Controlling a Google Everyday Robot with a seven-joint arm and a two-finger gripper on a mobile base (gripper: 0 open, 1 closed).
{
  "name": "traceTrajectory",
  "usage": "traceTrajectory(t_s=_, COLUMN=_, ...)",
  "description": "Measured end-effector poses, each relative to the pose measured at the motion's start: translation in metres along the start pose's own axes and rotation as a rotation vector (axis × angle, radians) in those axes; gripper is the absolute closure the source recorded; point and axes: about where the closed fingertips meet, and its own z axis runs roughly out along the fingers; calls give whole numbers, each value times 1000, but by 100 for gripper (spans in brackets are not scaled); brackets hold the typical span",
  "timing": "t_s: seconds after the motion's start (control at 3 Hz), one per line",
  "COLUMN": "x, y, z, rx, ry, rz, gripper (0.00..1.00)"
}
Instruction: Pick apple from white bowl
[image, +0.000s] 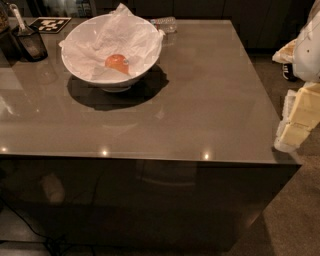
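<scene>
The apple (116, 63) is small, round and orange-red with a shiny highlight. It lies inside the white bowl (75, 65), on crumpled white paper (120, 35) that lines the bowl. The bowl stands on its small foot at the back left of the glossy grey-brown table (200, 100). My gripper (296, 120), cream and white, hangs at the right edge of the view, just off the table's right side. It is far from the bowl and nothing shows in it.
A dark square container with a utensil (29, 42) stands at the far left. A black-and-white marker card (50, 24) lies behind it. A clear plastic bottle (167, 23) lies behind the bowl. Carpeted floor (300, 210) lies right of the table.
</scene>
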Motion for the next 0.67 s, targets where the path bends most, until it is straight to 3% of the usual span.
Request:
traceTrajectory(t_s=0.33, x=-33, y=-17, z=-1, rx=-21, ry=24, rz=-12, gripper=0)
traceTrajectory(t_s=0.67, x=-70, y=-20, z=-13, rx=-20, ry=5, rz=-60, gripper=0)
